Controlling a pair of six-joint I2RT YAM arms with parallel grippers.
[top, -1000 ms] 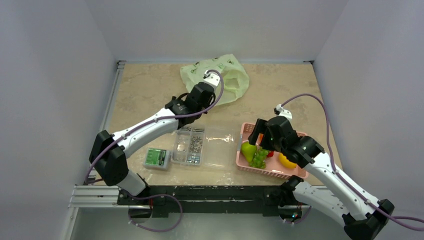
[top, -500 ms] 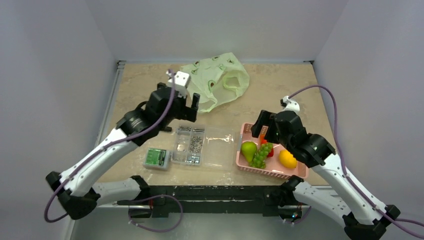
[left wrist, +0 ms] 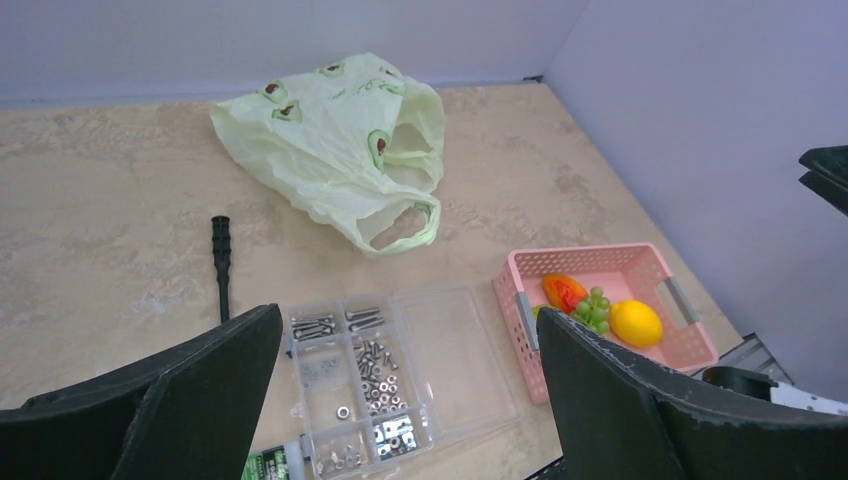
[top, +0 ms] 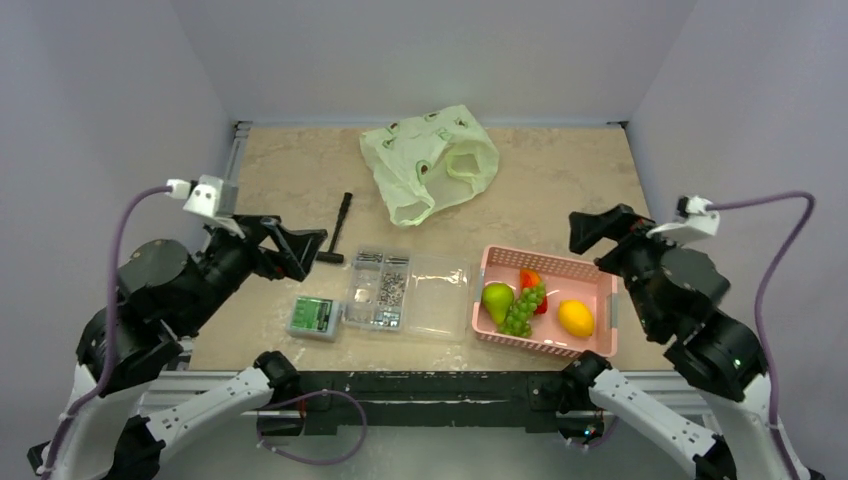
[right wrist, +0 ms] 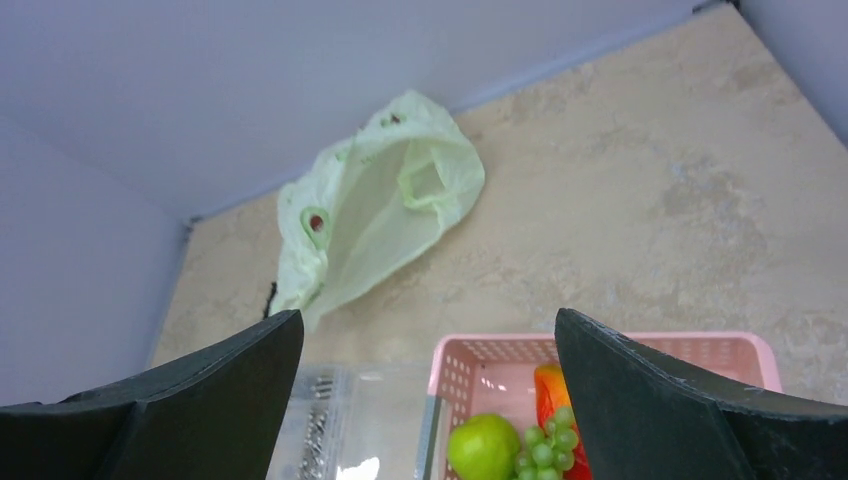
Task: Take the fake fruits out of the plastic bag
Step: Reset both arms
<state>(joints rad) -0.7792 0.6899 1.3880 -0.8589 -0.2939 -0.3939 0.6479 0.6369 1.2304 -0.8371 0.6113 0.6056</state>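
The pale green plastic bag (top: 430, 165) lies slack but puffed up at the back of the table, its mouth facing the near side, and I see nothing inside it. The fake fruits sit in the pink basket (top: 540, 258): green pear (top: 496, 300), green grapes (top: 520, 310), yellow lemon (top: 575, 318), red-orange piece (top: 531, 283). My left gripper (top: 298, 246) hangs open above the table's near left, far from the bag. My right gripper (top: 597, 230) is open, raised just right of the basket. Both wrist views show wide jaws with nothing between them.
A clear compartmented box (top: 405, 293) of screws and nuts stands left of the basket, with a small green box (top: 313, 316) beside it. A black tool (top: 337, 232) lies between box and bag. Walls close in the table on three sides.
My left gripper has opened, left the bag and pulled back to the near left. My right gripper has risen from the basket and swung right. The bag is still puffed up.
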